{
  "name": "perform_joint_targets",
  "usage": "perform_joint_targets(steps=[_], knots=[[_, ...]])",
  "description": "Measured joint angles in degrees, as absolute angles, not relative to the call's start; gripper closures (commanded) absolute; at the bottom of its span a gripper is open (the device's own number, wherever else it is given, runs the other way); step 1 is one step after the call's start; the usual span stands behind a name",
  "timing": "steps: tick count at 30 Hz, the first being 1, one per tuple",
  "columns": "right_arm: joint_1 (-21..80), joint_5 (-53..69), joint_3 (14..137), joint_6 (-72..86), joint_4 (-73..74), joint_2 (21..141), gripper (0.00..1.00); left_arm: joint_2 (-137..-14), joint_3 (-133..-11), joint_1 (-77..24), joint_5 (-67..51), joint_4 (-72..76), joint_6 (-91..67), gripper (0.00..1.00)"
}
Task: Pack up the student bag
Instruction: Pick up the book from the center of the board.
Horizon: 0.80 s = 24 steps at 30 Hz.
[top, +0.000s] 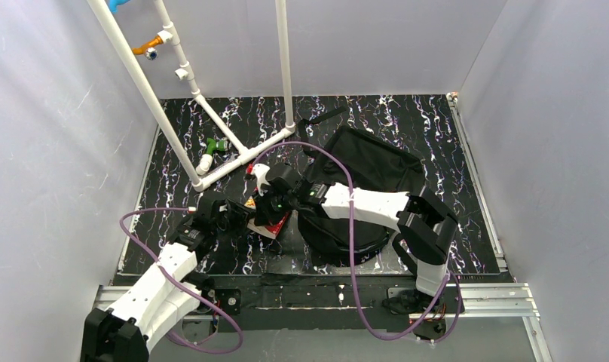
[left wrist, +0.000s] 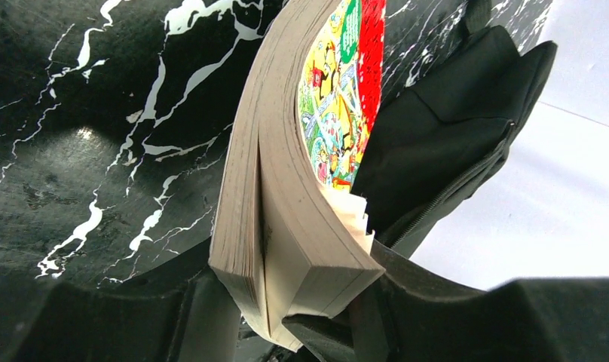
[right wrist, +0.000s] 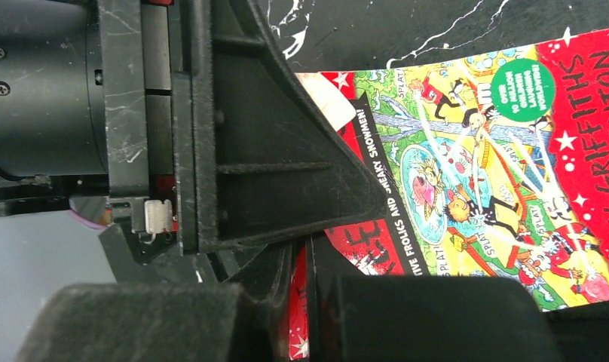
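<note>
Counter (top: 437,128) of black marbled pattern carries the student bag (top: 369,162), right of centre in the top view. Paperback book (left wrist: 286,226) sits just left of it, at frame centre. Left tool (left wrist: 286,320) clamps the page block; right tool (right wrist: 301,298) pinches the cover. Step judged: book insertion. Next move calls for an open bag mouth, unseen here.

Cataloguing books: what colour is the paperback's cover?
The paperback is red with a yellow-green cartoon; clearest in right wrist view.
</note>
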<state>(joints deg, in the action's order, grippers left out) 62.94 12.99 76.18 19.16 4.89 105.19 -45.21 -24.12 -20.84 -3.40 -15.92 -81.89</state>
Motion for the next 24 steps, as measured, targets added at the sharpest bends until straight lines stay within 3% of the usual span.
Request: perform_joint_targets(steps=[4,11,15,18,22,24], knots=[[64.53,9.96,78.37,16.01,9.06,105.78,0.85,-46.59,-24.43,-20.84,-4.32,-16.69,-81.43,0.63],[66.24,7.9,79.75,13.21,11.42,106.15,0.63,-47.0,-24.49,-20.84,-4.62,-18.63,-80.47,0.77],[66.28,9.3,79.72,13.61,10.79,106.15,0.53,-46.35,-24.49,-20.84,-4.36,-19.14,-80.47,0.93],[66.32,10.28,79.72,14.15,10.55,106.13,0.35,-45.93,-24.49,-20.84,-3.99,-19.49,-80.09,0.99],[66.65,9.85,79.72,13.72,12.99,105.38,0.09,-45.34,-24.56,-20.84,-3.64,-19.81,-78.91,1.0],[66.81,8.25,79.72,12.71,16.27,104.03,0.02,-45.3,-25.08,-20.84,-3.53,-20.27,-77.95,1.0]])
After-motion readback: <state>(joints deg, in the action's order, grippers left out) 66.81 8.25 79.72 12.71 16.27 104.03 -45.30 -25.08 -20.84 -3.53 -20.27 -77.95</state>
